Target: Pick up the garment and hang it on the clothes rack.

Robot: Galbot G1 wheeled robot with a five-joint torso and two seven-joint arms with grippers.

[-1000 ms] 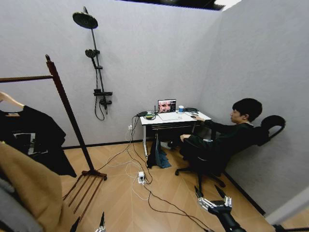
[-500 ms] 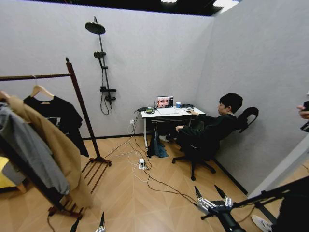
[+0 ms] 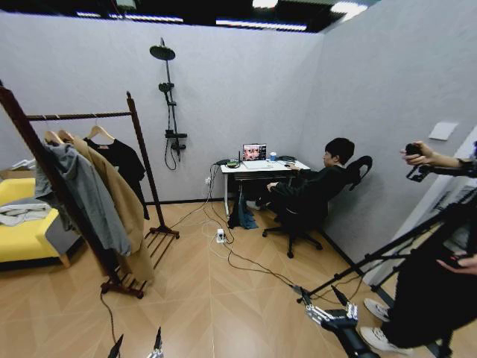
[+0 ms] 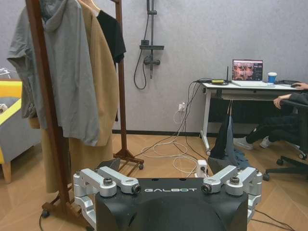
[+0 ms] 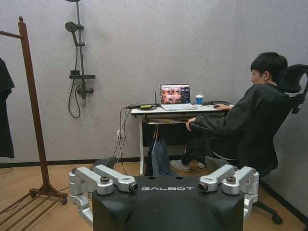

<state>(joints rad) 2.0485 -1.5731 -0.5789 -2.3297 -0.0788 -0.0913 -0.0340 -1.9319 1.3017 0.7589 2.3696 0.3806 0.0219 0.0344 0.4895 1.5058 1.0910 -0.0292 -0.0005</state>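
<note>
I stand in a grey-walled room with a wood-patterned floor, and the clothes rack (image 3: 139, 142) is my landmark. My head camera has swung and pulled back over the last second: the rack, which was cut off at the near left edge, now stands whole and farther off on my left, so I judge that my base is turning or backing away from it.

On the rack's top bar hang three things. Nearest me is a grey hooded jacket (image 3: 86, 190), then a long tan coat (image 3: 123, 205), and at the far end, beside the rack's far post, the garment (image 3: 123, 160), a black T-shirt on a light wooden hanger. It appears to be hung on the bar already, so the hanging step looks done.

Left of the rack sits a yellow sofa (image 3: 19, 235). Well right of the rack, a person sits at a small white desk (image 3: 261, 165) with a laptop.

My right gripper (image 3: 328, 298) hovers low over the floor, well right of the rack, fingers spread and empty. My left gripper (image 3: 136, 344) hangs low in front of the rack, fingers spread, holding nothing.
</note>
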